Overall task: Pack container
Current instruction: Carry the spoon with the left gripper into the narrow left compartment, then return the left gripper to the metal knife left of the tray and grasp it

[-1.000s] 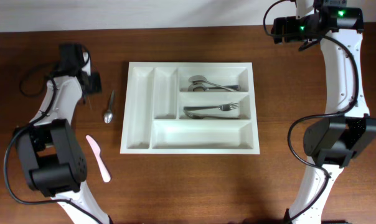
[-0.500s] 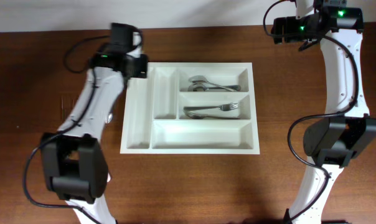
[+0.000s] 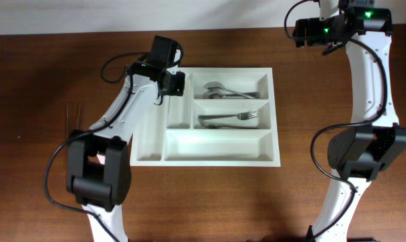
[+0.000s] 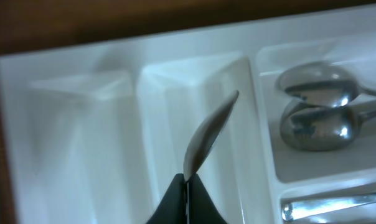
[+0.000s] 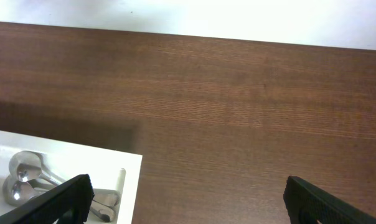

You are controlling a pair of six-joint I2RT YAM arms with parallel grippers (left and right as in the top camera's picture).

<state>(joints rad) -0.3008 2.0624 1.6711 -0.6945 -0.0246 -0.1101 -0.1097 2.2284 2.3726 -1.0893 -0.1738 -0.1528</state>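
Note:
The white cutlery tray (image 3: 149, 151) lies in the middle of the table. Its top long compartment holds spoons (image 3: 226, 91) and the middle one holds forks (image 3: 230, 119). My left gripper (image 3: 176, 84) hovers over the tray's two narrow upright compartments. In the left wrist view it (image 4: 187, 182) is shut on a thin metal spoon (image 4: 206, 134), seen edge-on and pointing over the second narrow compartment (image 4: 175, 118). The stored spoons (image 4: 312, 115) lie to its right. My right gripper (image 5: 188, 199) is open and empty, high over the table behind the tray's far right corner (image 5: 122, 180).
A pink knife (image 3: 101, 159) on the table left of the tray is mostly hidden under my left arm. My right arm's base (image 3: 286, 241) stands to the right of the tray. The white wall runs along the table's far edge.
My left arm has swung from the table's left side to over the tray's upper left. The spoon that lay left of the tray is now hidden under that arm. The right arm has not moved.

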